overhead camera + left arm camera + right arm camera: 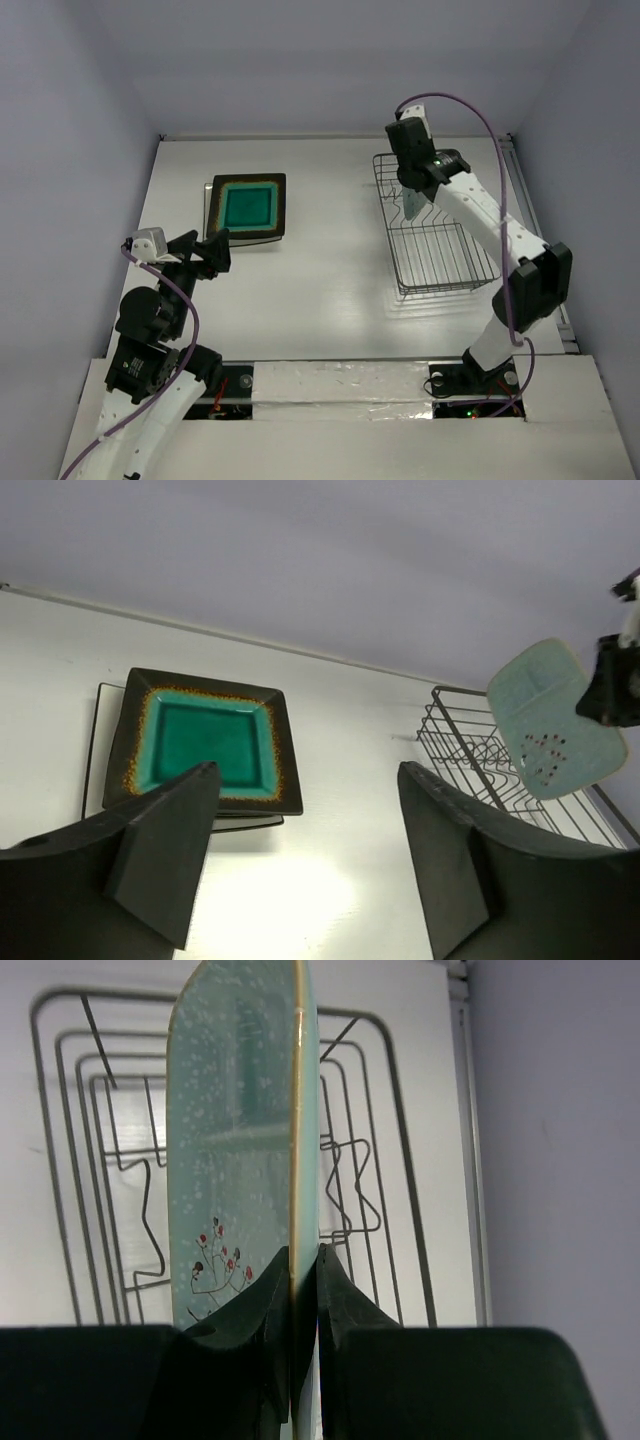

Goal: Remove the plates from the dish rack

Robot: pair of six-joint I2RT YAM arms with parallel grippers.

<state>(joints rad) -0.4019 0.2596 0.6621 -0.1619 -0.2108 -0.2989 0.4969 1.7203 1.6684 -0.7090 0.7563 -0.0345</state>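
R gripper [303, 1272] is pinching the mint-green rounded-square plate [235, 1140] by its rim. The plate is on edge, over the far end of the dish rack [440, 258] (can't tell if its lower edge is clear of the wire). Step in hand, I'd say: carry it to the stack well left of the rack, teal plate [249, 206] on top. Best to lift straight up first, then turn it flat before lowering. The grip is narrow, so go slow. L gripper [305, 780] is spread & empty, left of the rack, near the stack.
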